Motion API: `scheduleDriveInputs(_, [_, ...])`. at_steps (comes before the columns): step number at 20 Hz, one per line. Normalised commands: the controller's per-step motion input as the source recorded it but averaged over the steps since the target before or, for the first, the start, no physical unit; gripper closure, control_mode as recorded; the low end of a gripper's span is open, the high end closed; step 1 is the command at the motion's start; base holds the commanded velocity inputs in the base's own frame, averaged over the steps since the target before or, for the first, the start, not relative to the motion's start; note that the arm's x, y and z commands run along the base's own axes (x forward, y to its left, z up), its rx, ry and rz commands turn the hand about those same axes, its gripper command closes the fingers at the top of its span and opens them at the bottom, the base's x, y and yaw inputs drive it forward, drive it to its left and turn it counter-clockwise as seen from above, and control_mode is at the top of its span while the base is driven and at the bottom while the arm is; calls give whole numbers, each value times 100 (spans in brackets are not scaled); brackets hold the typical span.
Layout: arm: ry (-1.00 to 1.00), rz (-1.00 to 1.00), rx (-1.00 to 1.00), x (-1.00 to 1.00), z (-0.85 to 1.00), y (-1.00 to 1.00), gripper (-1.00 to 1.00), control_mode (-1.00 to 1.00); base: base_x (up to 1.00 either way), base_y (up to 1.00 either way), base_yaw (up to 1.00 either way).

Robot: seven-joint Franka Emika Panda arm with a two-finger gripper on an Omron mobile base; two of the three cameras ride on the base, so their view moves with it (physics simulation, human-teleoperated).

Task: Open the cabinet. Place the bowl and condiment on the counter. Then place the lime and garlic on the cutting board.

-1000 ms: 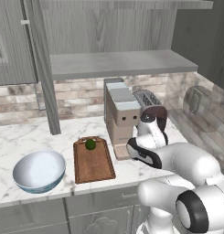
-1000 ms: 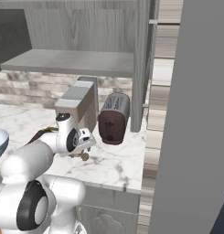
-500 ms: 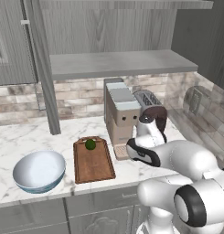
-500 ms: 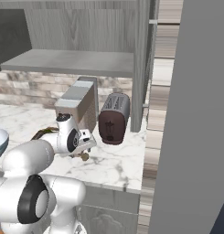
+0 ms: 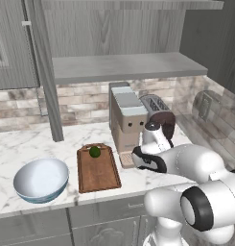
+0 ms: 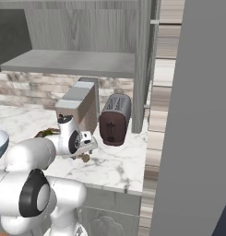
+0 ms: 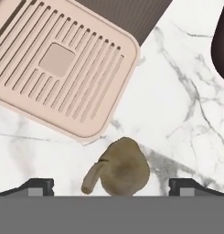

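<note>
- My hand (image 7: 111, 189) hangs spread wide over the garlic (image 7: 120, 170), grasping nothing yet.
- The garlic lies on the bench (image 7: 177, 114) just beside the coffee machine's drip tray (image 7: 63, 64).
- I should drop straight, centre the bulb, then clench gently; it could roll.
- The cutting board (image 5: 97, 168) with the lime (image 5: 95, 152) waits to the left.

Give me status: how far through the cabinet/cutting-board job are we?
Done: cabinet open, bowl on the counter, lime on the cutting board. In hand: open claw straddles the garlic on the marble, not gripped. Left: grasp it, carry it to the board. I can't see the condiment.
</note>
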Motion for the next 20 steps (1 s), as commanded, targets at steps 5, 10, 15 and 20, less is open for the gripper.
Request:
scheduleDriveInputs(5, [0, -1, 0, 6, -7, -1, -100, -100, 0, 0, 0])
scheduleDriveInputs(10, [0, -2, 0, 2, -7, -1, -100, -100, 0, 0, 0])
scheduleDriveInputs(15, [0, -2, 0, 0, -12, -1, -100, -100, 0, 0, 0])
scheduleDriveInputs(20, [1, -1, 0, 1, -10, -2, -100, -100, 0, 0, 0])
